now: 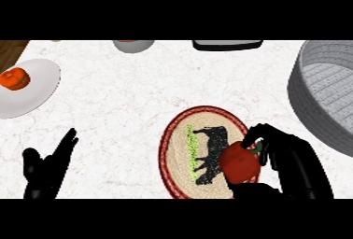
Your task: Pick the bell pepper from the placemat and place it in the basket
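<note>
Your red bell pepper point(239, 162) sits at the right edge of the round placemat point(180, 154), over its dark red rim, and your right hand point(289, 158) is curled round it — fingers arched over the top by the green stem, thumb underneath near the view's lower edge. You cannot tell from this view whether the pepper is touching the mat or just above it. The placemat is woven tan with a black animal figure point(212, 154) in its middle and a strip of green marks along the figure's left side; the part of the mat left of the pepper is uncovered. Up and to the right, the grey basket point(310, 93) runs off the right edge of the view, its near wall just beyond your right hand's knuckles, with a narrow strip of white marbled counter point(138, 93) between them. Your left hand point(43, 170) rests at the lower left, fingers straight and pointing up, holding nothing, well apart from the mat. Farther up on the left, a white plate point(38, 93) carries an orange fruit-like object point(14, 78). Along the far edge you see a white bowl point(133, 45) and a dark tray-like item point(228, 45) — both cut off. The counter between mat, plate and far edge is wide and bare.
</note>
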`<state>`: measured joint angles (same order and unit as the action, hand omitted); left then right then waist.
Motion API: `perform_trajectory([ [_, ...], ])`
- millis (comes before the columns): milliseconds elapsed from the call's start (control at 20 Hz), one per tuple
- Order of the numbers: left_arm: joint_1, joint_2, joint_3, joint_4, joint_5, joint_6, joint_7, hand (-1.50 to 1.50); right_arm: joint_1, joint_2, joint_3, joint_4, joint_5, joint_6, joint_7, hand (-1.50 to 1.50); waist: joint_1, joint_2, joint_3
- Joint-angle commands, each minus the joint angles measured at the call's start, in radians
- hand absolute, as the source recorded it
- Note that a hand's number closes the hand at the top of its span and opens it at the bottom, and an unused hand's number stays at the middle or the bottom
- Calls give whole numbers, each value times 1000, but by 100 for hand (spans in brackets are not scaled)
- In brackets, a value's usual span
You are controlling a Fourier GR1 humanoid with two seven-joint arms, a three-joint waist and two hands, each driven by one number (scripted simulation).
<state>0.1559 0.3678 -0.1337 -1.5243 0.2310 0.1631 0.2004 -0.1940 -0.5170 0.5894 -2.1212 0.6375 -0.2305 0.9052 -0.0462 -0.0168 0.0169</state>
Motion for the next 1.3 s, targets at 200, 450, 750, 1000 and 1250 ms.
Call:
perform_trajectory([
  [200, 36, 3, -11, 51, 10, -34, 50, 0, -25, -66, -367, -307, -143, 20, 156, 150, 18, 12, -17],
  [450, 19, -47, -41, 80, -42, 13, 35, 0, -110, -146, -608, -267, -255, 94, 228, 150, 19, 14, -18],
  [750, -11, -9, 3, 67, -4, -22, 92, 0, -216, -285, -872, -79, -483, 189, 182, 150, 25, 15, -17],
  [1000, -8, -39, -9, 119, -18, -48, 26, 0, -264, -352, -948, 67, -585, 246, 139, 150, 40, 18, -18],
  [1250, -16, -46, -25, 55, -33, -32, 87, 0, -224, -402, -1011, 276, -609, 324, -75, 150, 45, 19, -16],
])
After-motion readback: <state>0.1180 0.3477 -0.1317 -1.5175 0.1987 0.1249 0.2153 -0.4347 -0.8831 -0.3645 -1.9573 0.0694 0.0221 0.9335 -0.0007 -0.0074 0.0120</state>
